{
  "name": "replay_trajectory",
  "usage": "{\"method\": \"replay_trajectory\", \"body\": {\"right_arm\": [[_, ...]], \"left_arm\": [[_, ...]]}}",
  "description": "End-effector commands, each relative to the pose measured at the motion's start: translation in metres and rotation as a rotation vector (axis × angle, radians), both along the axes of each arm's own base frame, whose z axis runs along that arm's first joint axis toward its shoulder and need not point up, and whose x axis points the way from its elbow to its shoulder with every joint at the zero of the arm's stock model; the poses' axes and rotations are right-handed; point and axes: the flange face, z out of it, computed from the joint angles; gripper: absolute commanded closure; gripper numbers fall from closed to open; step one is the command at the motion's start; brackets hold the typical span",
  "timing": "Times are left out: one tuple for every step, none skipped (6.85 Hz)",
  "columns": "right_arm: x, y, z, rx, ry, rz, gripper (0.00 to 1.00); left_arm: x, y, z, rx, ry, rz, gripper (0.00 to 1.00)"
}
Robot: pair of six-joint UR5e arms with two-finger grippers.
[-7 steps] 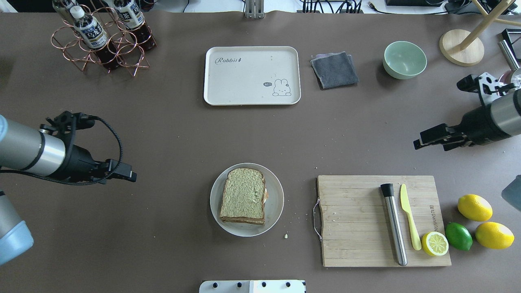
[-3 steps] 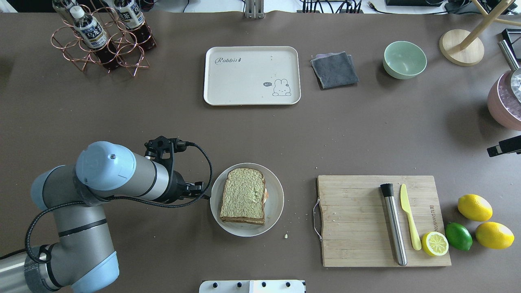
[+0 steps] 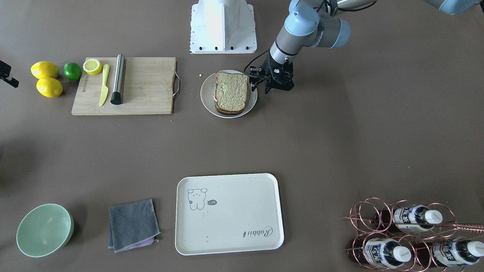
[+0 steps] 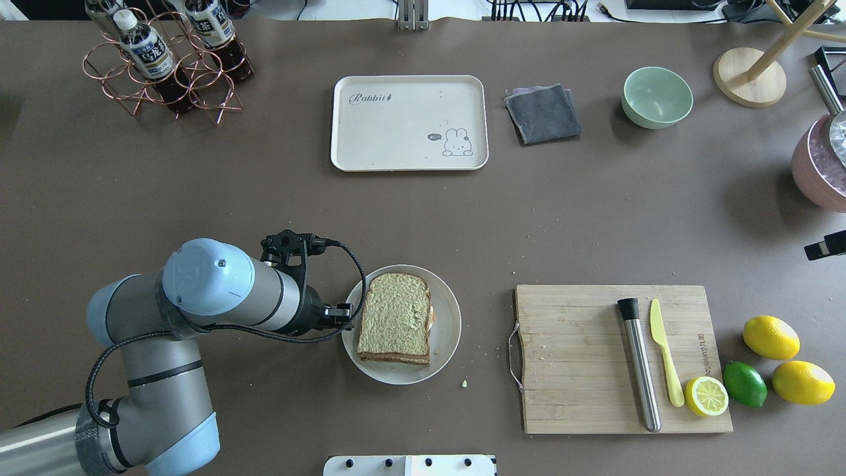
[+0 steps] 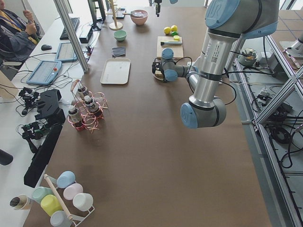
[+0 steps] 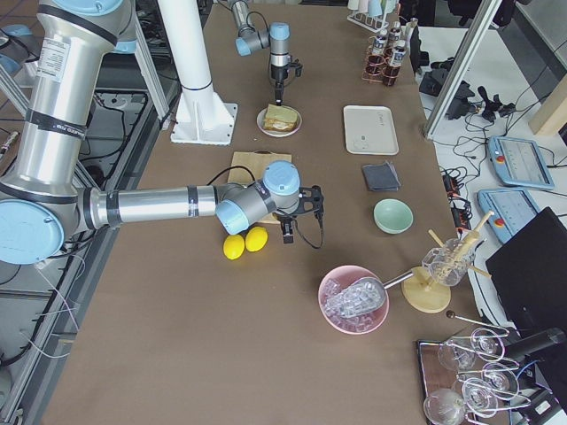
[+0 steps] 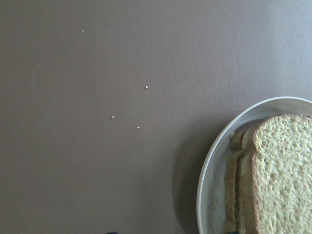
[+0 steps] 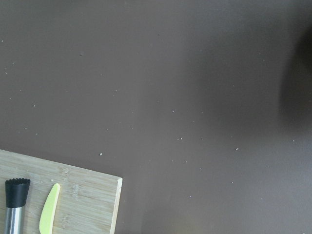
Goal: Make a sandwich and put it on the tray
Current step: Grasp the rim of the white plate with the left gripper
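The sandwich (image 4: 395, 318), two pale greenish-tan slices with egg showing at its right edge, lies on a round white plate (image 4: 449, 328). My left gripper (image 4: 345, 316) is low at the plate's left rim, beside the sandwich and apart from it. Its jaws look open and empty in the front-facing view (image 3: 252, 78). The left wrist view shows the sandwich (image 7: 278, 175) on the plate (image 7: 204, 170). The cream tray (image 4: 410, 122) with "Rabbit" script lies bare at the far middle. My right gripper (image 4: 826, 246) shows only partly at the right edge; I cannot tell its state.
A wooden cutting board (image 4: 575, 357) with a steel muddler (image 4: 640, 363), a yellow knife (image 4: 664, 350) and a lemon half (image 4: 706, 395) lies right of the plate. Lemons and a lime (image 4: 745, 383) lie beyond it. A grey cloth (image 4: 543, 114), a green bowl (image 4: 657, 97) and a bottle rack (image 4: 165, 63) stand far.
My left arm has swung in from the table's left side, bringing its gripper to the plate's left rim. My right arm has drawn back to the right edge.
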Motion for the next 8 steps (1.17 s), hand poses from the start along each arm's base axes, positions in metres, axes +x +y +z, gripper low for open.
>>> {"method": "replay_trajectory", "body": {"right_arm": [[0.000, 0.000, 0.005, -0.007, 0.008, 0.001, 0.00], [0.000, 0.000, 0.006, -0.007, 0.008, 0.002, 0.00], [0.001, 0.000, 0.005, -0.006, 0.007, 0.002, 0.00], [-0.001, -0.001, 0.005, -0.006, 0.007, 0.001, 0.00], [0.000, -0.001, 0.005, -0.007, 0.009, 0.002, 0.00], [0.000, 0.000, 0.005, -0.005, 0.010, 0.002, 0.00], [0.000, 0.000, 0.005, -0.004, 0.010, 0.004, 0.00], [0.000, 0.000, 0.005, -0.004, 0.010, 0.004, 0.00]], "left_arm": [[0.010, 0.002, 0.004, 0.011, 0.007, -0.002, 0.55], [0.011, 0.002, 0.002, 0.012, 0.010, -0.001, 0.60], [0.014, 0.007, 0.001, 0.014, 0.013, 0.008, 0.84], [0.015, 0.009, -0.001, 0.016, 0.020, 0.011, 1.00], [0.015, 0.009, -0.002, 0.015, 0.023, 0.010, 1.00], [0.013, 0.010, -0.006, 0.016, 0.034, 0.012, 1.00], [0.008, 0.010, -0.012, 0.016, 0.055, 0.012, 1.00], [-0.004, -0.003, -0.017, 0.017, 0.066, -0.016, 1.00]]}}
